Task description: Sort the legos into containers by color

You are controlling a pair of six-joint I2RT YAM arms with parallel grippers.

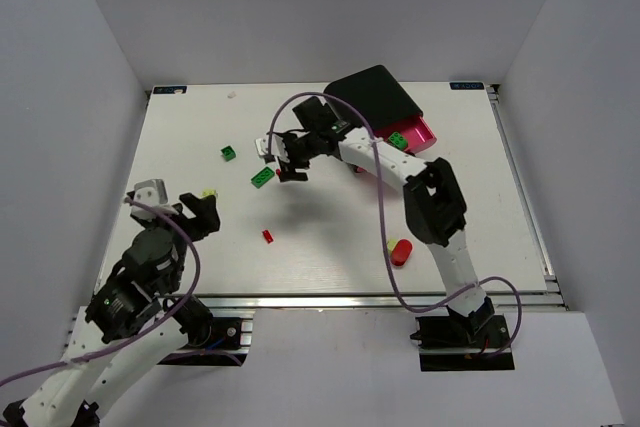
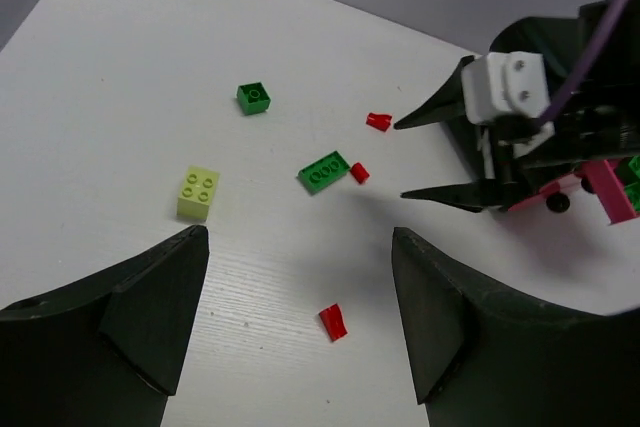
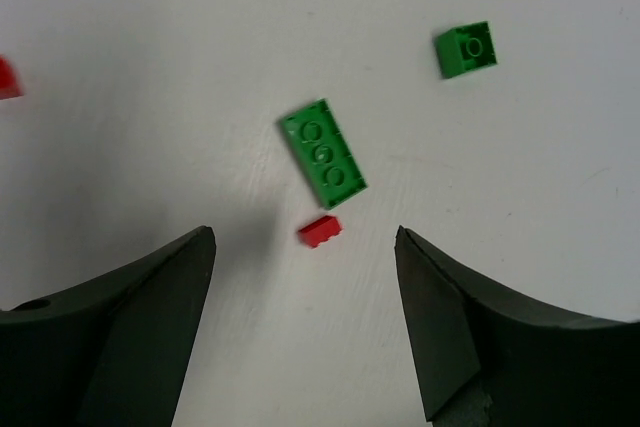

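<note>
The right gripper (image 1: 284, 159) hangs wide open and empty above a tiny red brick (image 3: 319, 231) lying just beside a long green brick (image 3: 323, 153), apparently lined up for a pick. Behind it, a pink drawer (image 1: 428, 133) stands pulled out of the black cabinet (image 1: 372, 95), with green bricks (image 1: 398, 139) already inside. The left gripper (image 2: 300, 247), equally open and empty, hovers high near a yellow-green brick (image 2: 197, 192)

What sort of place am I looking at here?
Most likely a robotics lab test cell: a bare white table boxed in by blank walls, a left arm and a right arm bolted at its near edge, and small toy bricks scattered on it.
</note>
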